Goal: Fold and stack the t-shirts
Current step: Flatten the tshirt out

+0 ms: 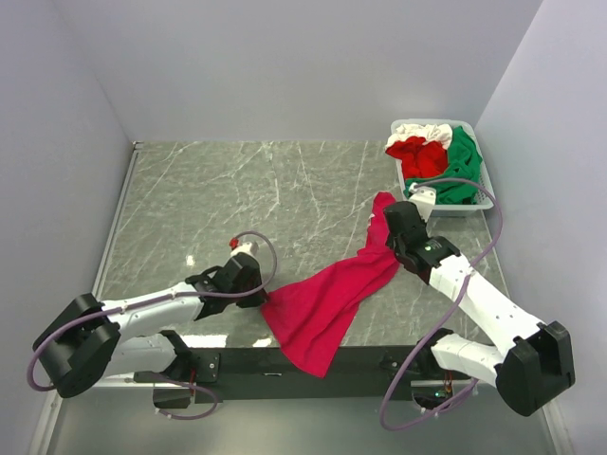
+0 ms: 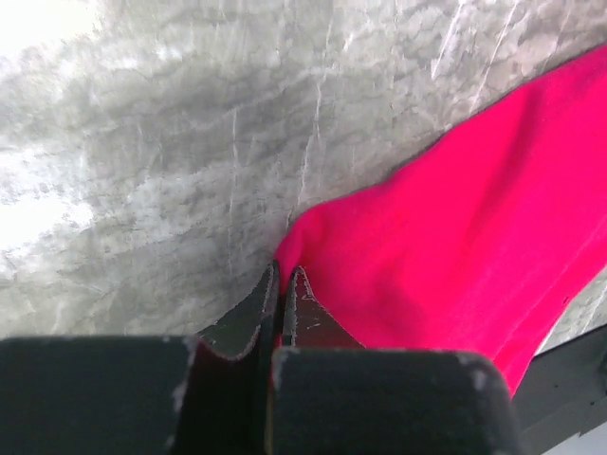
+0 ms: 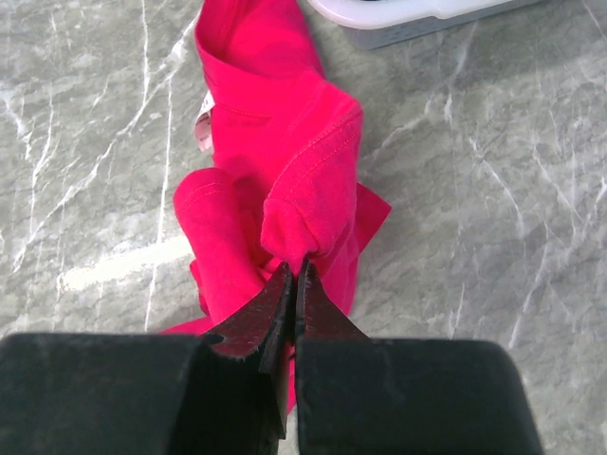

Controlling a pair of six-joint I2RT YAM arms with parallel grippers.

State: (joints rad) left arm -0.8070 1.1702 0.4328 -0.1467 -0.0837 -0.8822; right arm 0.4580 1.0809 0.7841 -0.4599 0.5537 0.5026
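The large crimson t-shirt (image 1: pixel 327 299) lies stretched in a band across the marble table, from near the basket down over the front edge. My left gripper (image 1: pixel 258 296) is shut on the shirt's left corner; in the left wrist view (image 2: pixel 285 272) the cloth (image 2: pixel 455 237) is pinched between the closed fingers. My right gripper (image 1: pixel 393 248) is shut on a bunched fold near the shirt's upper end; in the right wrist view (image 3: pixel 294 270) the fold (image 3: pixel 303 190) rises from the closed tips. Red (image 1: pixel 417 156), green (image 1: pixel 462 166) and white (image 1: pixel 422 131) shirts lie heaped in the basket.
The white plastic basket (image 1: pixel 469 204) stands at the back right, close behind my right gripper, and its corner shows in the right wrist view (image 3: pixel 408 24). Grey walls enclose the table on three sides. Bare marble (image 1: pixel 237 190) lies at the left and middle.
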